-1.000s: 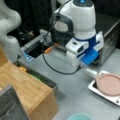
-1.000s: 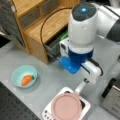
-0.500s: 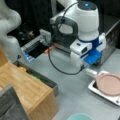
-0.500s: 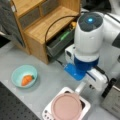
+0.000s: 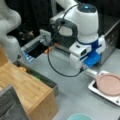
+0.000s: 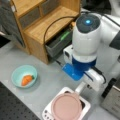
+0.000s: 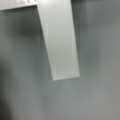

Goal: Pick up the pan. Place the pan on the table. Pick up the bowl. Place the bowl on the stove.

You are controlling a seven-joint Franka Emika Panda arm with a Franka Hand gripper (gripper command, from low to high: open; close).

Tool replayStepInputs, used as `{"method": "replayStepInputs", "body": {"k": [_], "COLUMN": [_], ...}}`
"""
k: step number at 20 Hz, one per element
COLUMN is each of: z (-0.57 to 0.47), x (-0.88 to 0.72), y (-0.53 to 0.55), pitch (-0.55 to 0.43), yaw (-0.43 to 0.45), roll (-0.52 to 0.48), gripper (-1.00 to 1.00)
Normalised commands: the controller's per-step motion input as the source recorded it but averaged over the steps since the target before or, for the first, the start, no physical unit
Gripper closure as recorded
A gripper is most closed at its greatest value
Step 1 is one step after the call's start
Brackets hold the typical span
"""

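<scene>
Grey table (image 6: 47, 82) carries the stove (image 6: 85, 106), where the pan (image 6: 67, 106) sits. Its white handle (image 7: 60, 40) points toward the gripper (image 6: 83, 86) directly above it. Whether the jaws are spread cannot be told; the bowl (image 6: 24, 75) sits well apart at a front view's left.

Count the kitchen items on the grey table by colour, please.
Pink: 1, the flat round pink pan on the white-rimmed square stove.
Teal: 1, the small round teal bowl.
Orange: 1, the orange carrot-like piece inside the bowl.
White: 1, the square stove.
Total: 4

one pan (image 6: 66, 108), one stove (image 6: 47, 113), one bowl (image 6: 24, 75) holding one carrot (image 6: 26, 80), one wooden cabinet (image 6: 42, 22), one gripper (image 6: 83, 86).
</scene>
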Motion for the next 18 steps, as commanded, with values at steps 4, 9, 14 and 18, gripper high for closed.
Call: {"method": "replayStepInputs", "body": {"k": [4, 9, 14, 18], "z": [-0.10, -0.14, -0.09, -0.06], "x": [0.15, 0.13, 0.04, 0.01], "y": [-0.04, -0.03, -0.05, -0.06], "pitch": [-0.034, -0.056, -0.009, 0.004], "yaw": [0.133, 0.132, 0.213, 0.243], "roll": [-0.148, -0.176, -0.196, -0.149], "gripper": [-1.00, -1.00, -1.00, -1.00]}}
